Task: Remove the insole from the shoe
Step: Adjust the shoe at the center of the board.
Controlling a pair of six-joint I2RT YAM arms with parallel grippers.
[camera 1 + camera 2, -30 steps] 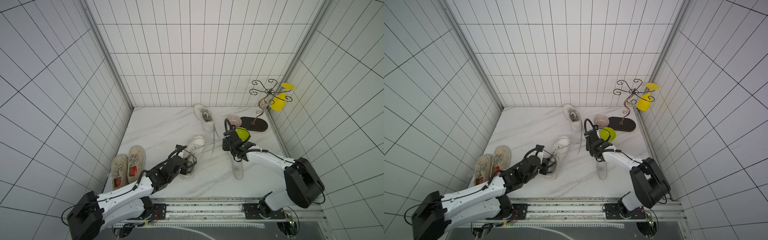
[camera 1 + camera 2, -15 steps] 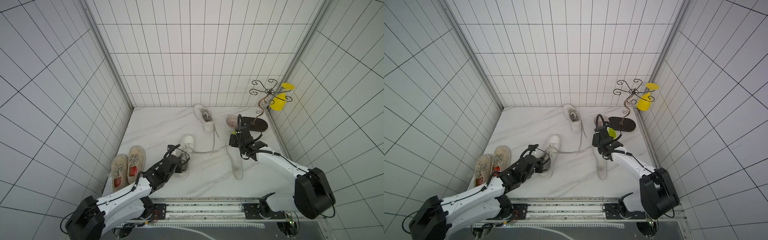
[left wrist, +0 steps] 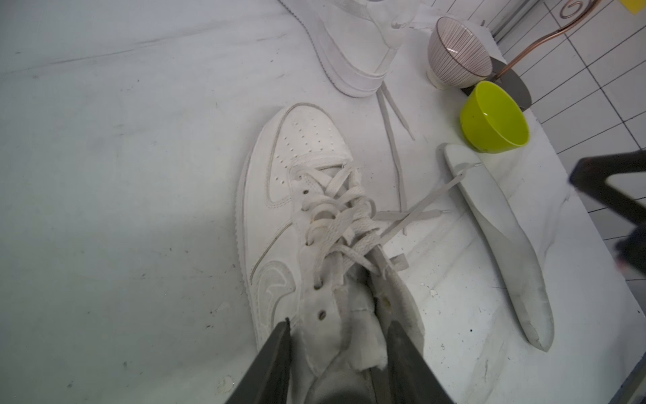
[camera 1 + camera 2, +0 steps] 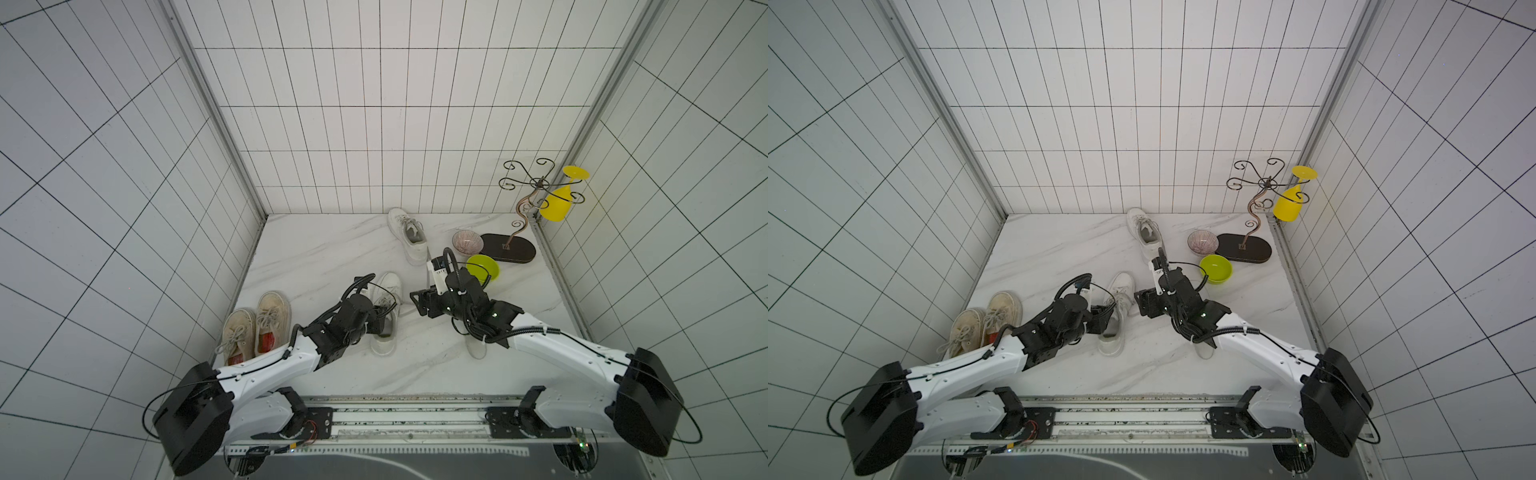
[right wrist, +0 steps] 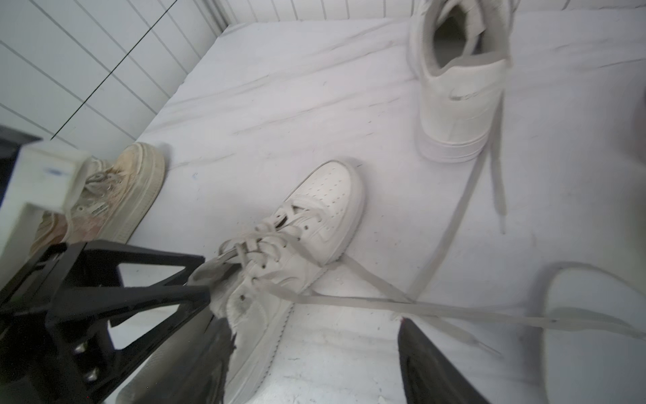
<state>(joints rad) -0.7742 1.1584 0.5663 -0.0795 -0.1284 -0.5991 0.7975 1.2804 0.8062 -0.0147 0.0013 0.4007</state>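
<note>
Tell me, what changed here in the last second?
The right end effector, open, swung away toward the green bowl, then back across beside the nearer white shoe. The left end effector stayed at that shoe's collar, jaws now parted. The insole still lies on the table, and the beige pair has not moved.

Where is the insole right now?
The insole lies flat on the table, out of the white sneaker and on its right, one end near the green bowl; in both top views the right arm largely covers it.
</note>
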